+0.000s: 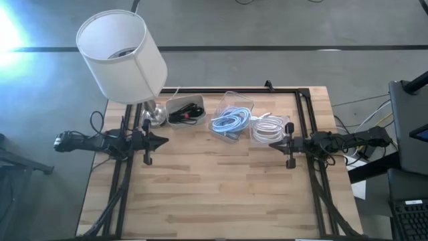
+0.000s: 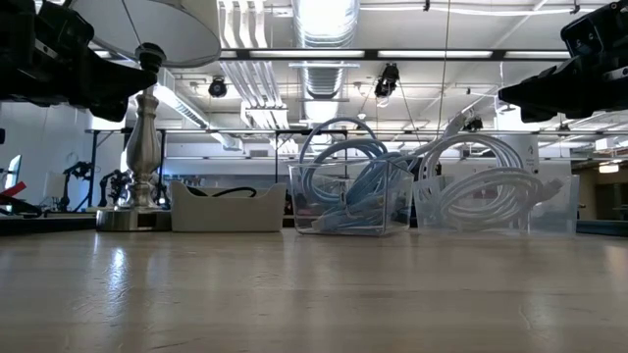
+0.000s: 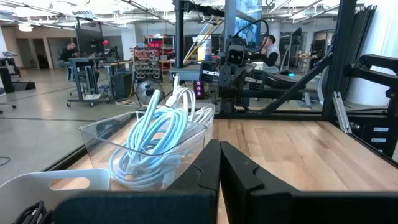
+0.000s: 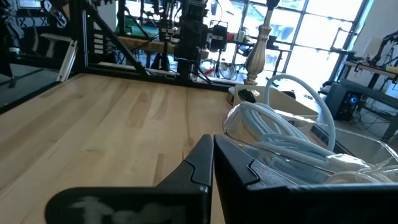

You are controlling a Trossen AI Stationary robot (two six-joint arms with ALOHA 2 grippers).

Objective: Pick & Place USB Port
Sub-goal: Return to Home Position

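Observation:
Three containers stand in a row at the table's far side. A white tray (image 1: 185, 109) holds black cables. A clear bin (image 1: 232, 120) holds coiled light-blue cables (image 3: 152, 140). A second clear bin (image 1: 269, 129) holds white cables (image 2: 491, 186). My left gripper (image 1: 165, 140) is shut and hovers above the table near the white tray. My right gripper (image 1: 273, 144) is also shut and hovers by the near edge of the white-cable bin. In the low view both arms hang high above the tabletop. I cannot pick out a separate USB port among the cables.
A lamp with a white shade (image 1: 122, 55) and a silver base (image 1: 154, 115) stands at the far left corner, beside the white tray. A black frame (image 1: 304, 107) runs along the table's far and side edges. Bare wood (image 1: 214, 187) fills the near half.

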